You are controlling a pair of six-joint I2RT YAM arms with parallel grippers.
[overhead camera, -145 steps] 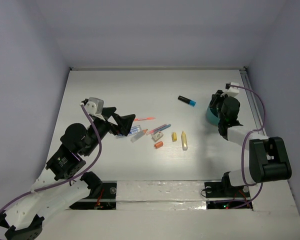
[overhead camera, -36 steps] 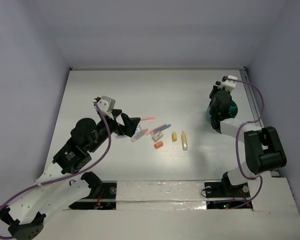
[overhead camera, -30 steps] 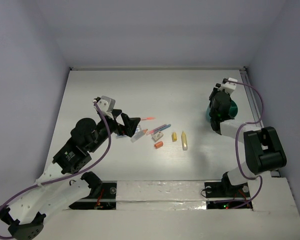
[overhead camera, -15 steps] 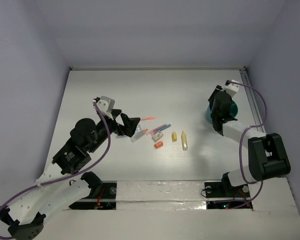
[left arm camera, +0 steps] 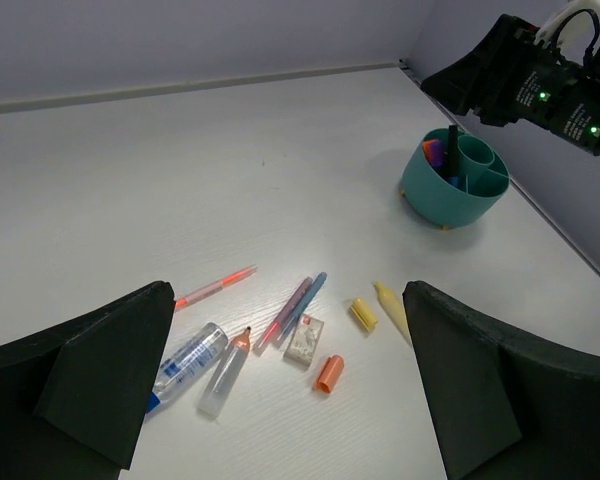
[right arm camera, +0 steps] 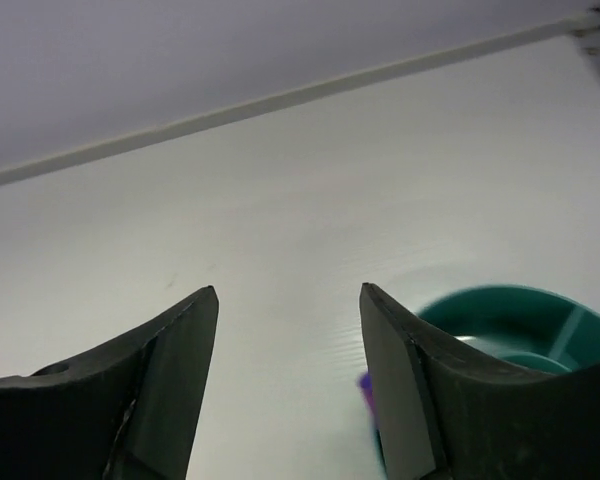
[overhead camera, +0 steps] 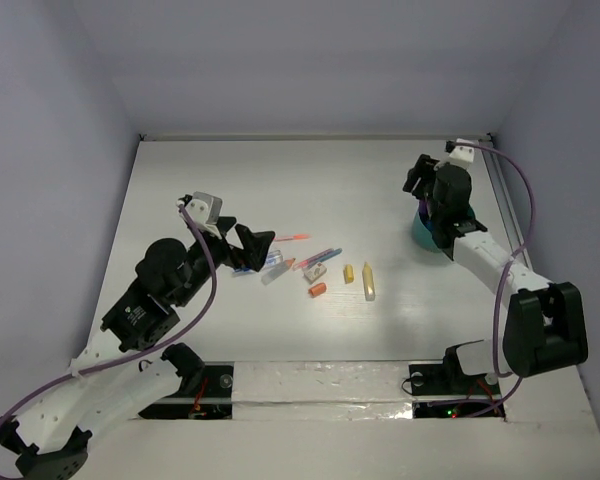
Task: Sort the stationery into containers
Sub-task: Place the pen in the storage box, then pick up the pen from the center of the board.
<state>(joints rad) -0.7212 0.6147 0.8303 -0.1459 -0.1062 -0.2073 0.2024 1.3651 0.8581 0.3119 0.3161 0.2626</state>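
Top view: the teal organiser [overhead camera: 423,236] stands near the counter's [overhead camera: 310,180] right edge, partly under the right arm [overhead camera: 480,255]. The right gripper [overhead camera: 418,177] hangs just beyond it. The loose stationery [overhead camera: 315,268] lies mid-counter, well apart from the organiser, beside the left gripper [overhead camera: 255,243].

Left wrist: its jaws are spread wide and hold nothing. The organiser's compartments hold an upright dark pen [left arm camera: 452,145] and purple and blue pieces [left arm camera: 435,152].

Right wrist: its jaws are parted with nothing between them. The organiser's rim shows lower right, and bare counter runs to the far wall [right arm camera: 230,50].
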